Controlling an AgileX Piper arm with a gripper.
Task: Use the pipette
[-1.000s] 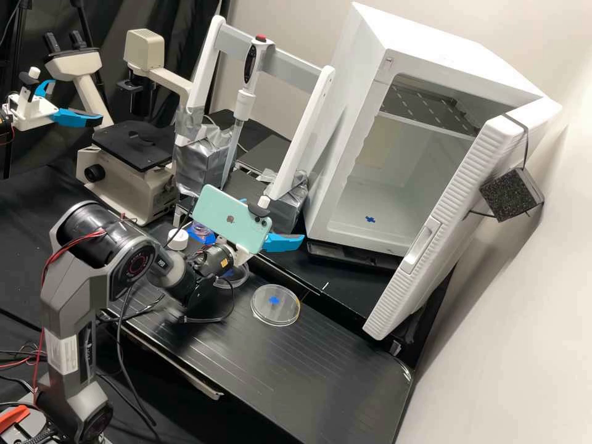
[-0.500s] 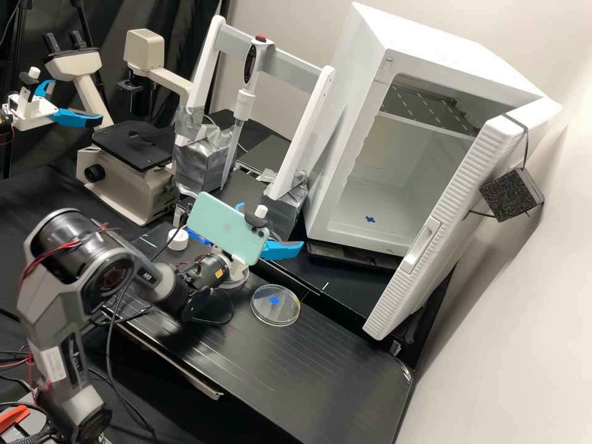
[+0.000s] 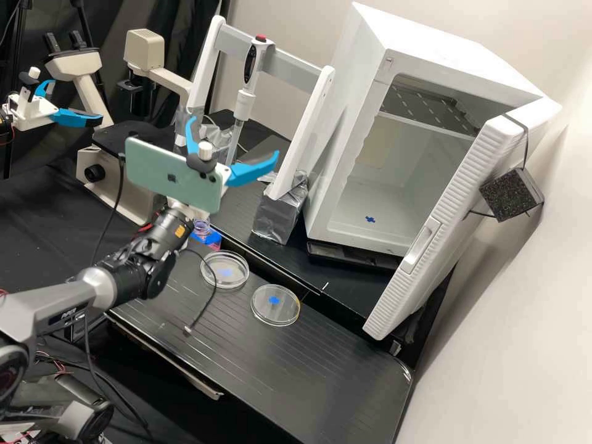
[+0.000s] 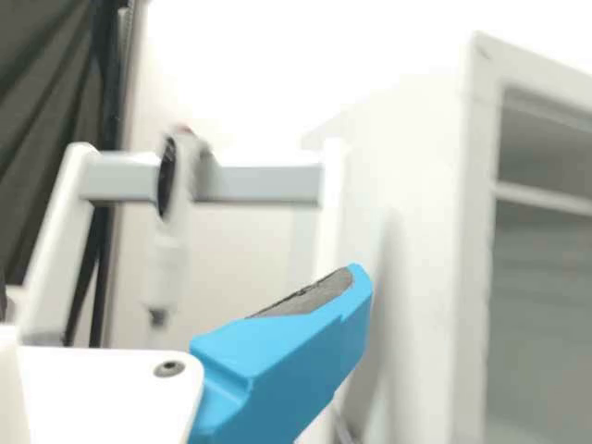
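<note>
The blue-fingered gripper (image 3: 234, 137) stands open in the high view, raised in front of the lower part of the pipette, with nothing between its fingers. The pipette (image 3: 245, 103), white with a red top button, hangs upright from the grey crossbar (image 3: 295, 60) of a white stand. The arm's phone and gripper cover part of the stand's left foot and the pipette's lower end. In the wrist view the pipette (image 4: 169, 250) is blurred, beyond the gap of the open gripper (image 4: 180, 282); a grey pad lines the right finger.
Two clear round dishes (image 3: 224, 269) (image 3: 275, 305) lie on the black bench (image 3: 320, 370). A reddish bottle with blue (image 3: 206, 236) is below the phone (image 3: 172, 176). A microscope (image 3: 117, 191) stands left, a white incubator (image 3: 370, 216) with open door right. A second gripper is far left.
The gripper has risen from low over the bench and moved up and left in the high view, to before the pipette. Its fingers show more fully, and one dish is uncovered.
</note>
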